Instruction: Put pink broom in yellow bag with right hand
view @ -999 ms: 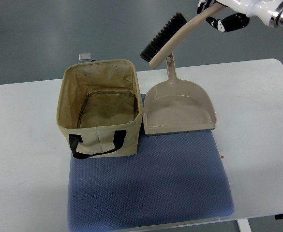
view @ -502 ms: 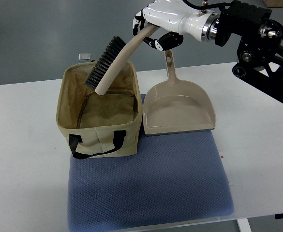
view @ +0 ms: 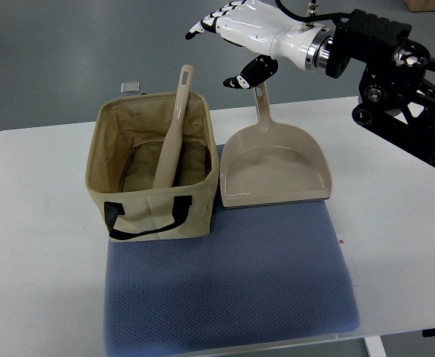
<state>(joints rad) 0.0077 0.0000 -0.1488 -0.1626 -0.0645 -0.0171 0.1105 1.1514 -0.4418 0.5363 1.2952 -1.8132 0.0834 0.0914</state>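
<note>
**Operator:** How far along are we?

**Observer:** By the look of it you're nearly done. The broom point(view: 171, 137) stands inside the yellow bag point(view: 155, 169), left of centre in the frame, so the placing itself appears finished. What's left for you, I'd judge, is only to draw the arm clear.

**Operator:** Is the hand holding anything?

**Observer:** No. Your right hand point(view: 234, 33) hangs at the top centre of the frame, fingers spread and empty, clear of the broom's handle tip. Your left arm doesn't show anywhere.

**Operator:** Which way does the broom lie?

**Observer:** Its long axis runs nearly top-to-bottom in the picture, leaning slightly. The handle end points up toward the top of the frame and pokes above the bag's far rim; the lower end goes down into the bag's floor. The bristles are hidden from you here, so presumably they're at the bottom.

**Operator:** Anything beside it?

**Observer:** The dustpan point(view: 275, 167) lies just right of the bag, partly on the blue mat point(view: 232, 279), untouched.
</note>
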